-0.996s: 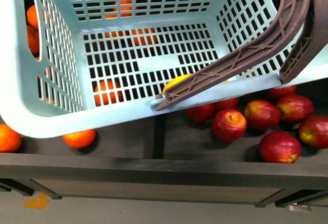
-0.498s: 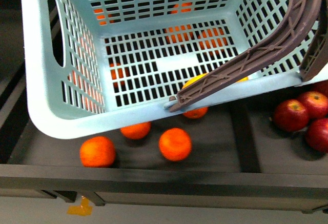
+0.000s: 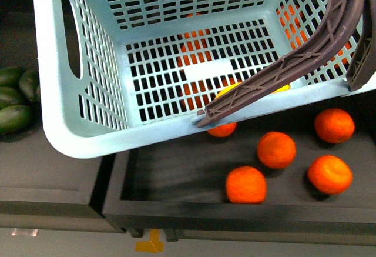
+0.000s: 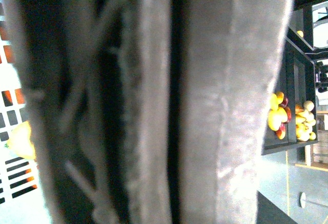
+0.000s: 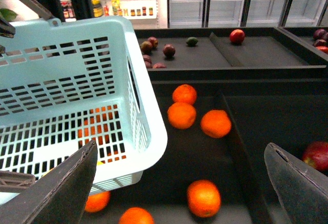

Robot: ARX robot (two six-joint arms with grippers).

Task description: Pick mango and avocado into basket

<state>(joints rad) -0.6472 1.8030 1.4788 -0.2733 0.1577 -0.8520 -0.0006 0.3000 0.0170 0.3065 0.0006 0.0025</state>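
Grippers: right gripper [image 5: 182, 149] jaws apart, empty; left gripper unreadable, brown handle [image 4: 205, 101] fills its view. Mango [image 3: 225, 89] lies in basket [image 3: 76, 145]. Avocado step pending, judged: dark avocados [image 3: 14, 117] on desk left of basket; next move needs reach there.

The right gripper [image 5: 180, 148] has two fingers [image 5: 59, 193]. Each is dark grey and matte, a broad wedge with a rounded tip and a thin paler rim along its edge. The left wrist view shows mostly blurred grey bands.
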